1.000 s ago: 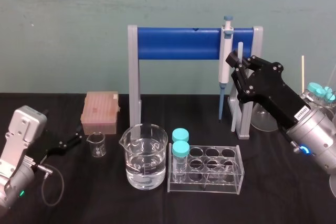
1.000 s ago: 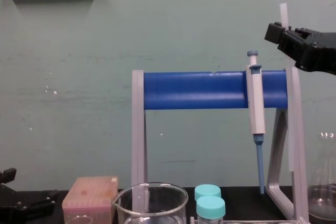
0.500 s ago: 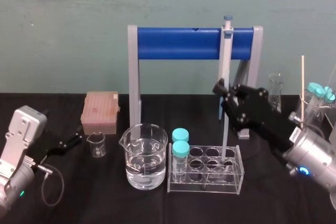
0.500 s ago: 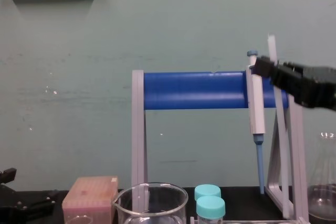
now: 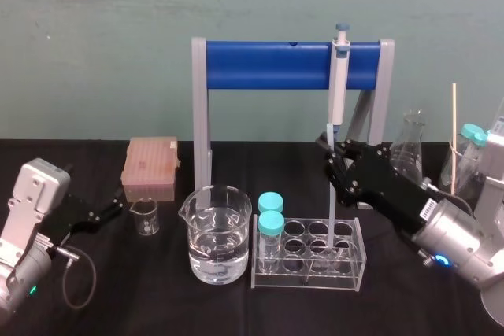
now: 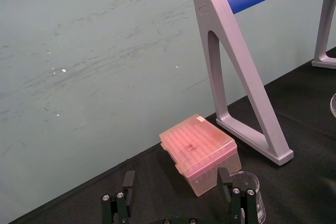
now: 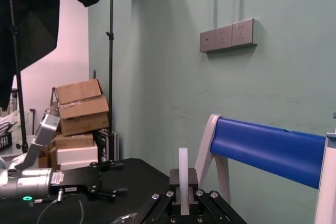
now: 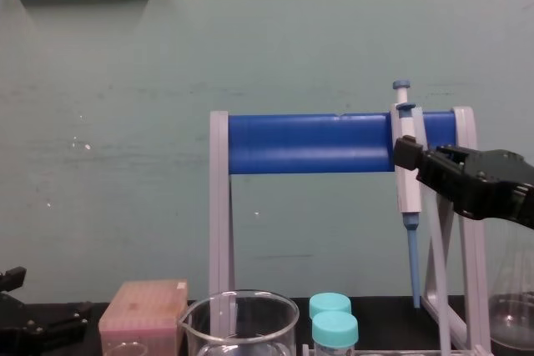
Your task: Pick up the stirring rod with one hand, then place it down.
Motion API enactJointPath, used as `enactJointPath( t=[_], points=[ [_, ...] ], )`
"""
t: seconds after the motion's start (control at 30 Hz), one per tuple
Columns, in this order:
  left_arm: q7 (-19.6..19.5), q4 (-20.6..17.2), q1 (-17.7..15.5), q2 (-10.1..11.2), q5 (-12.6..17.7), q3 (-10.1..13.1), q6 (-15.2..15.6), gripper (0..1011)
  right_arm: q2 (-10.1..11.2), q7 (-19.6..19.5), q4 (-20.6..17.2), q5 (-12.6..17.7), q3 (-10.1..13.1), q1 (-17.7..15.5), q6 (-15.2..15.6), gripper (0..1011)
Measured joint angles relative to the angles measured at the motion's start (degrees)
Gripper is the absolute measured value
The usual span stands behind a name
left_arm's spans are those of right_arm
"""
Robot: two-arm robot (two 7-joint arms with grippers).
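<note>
Pinching the stirring rod [image 5: 331, 216] between pressed-in fingers, your right claw [image 5: 332, 159] hangs above the right half of the clear tube rack [image 5: 309, 275], in front of the blue-barred stand [image 5: 268, 66]. The rod stands nearly upright. Its top pokes out just above the fingers, close to the grey-and-blue pipette [image 5: 339, 76] hanging on the stand. Its lower end reaches down among the rack's right-hand wells, though you cannot tell which well it is in or whether it touches the bottom. From the right wrist view you see the rod [image 7: 183, 181] rising straight out between the claw's [image 7: 183, 196] two fingers. In the chest view the claw [image 8: 409, 156] sits level with the pipette's body.

Your left claw [image 5: 106, 212] lies parked low on the black surface [image 5: 157, 297] at the left, fingers spread, just beside a small beaker [image 5: 144, 216] and near the pink tip box [image 6: 199, 153]. A large beaker [image 5: 216, 234] of water and two teal-capped tubes [image 5: 270, 222] stand left of the rod.
</note>
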Motion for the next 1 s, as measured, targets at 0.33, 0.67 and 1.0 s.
enactJointPath(
  t=[0.33, 0.67, 1.0],
  points=[
    [0.0, 0.0, 0.0, 0.0, 0.0, 0.0, 0.0, 1000, -1.72, 0.38, 4.88, -1.16, -1.88, 3.14, -0.4, 72],
    [0.0, 0.0, 0.0, 0.0, 0.0, 0.0, 0.0, 1000, -2.96, 0.35, 8.19, -1.78, -2.85, 4.43, -0.18, 72],
    [0.0, 0.0, 0.0, 0.0, 0.0, 0.0, 0.0, 1000, -3.83, -0.11, 10.11, -2.25, -3.74, 4.65, 1.25, 72]
  ],
)
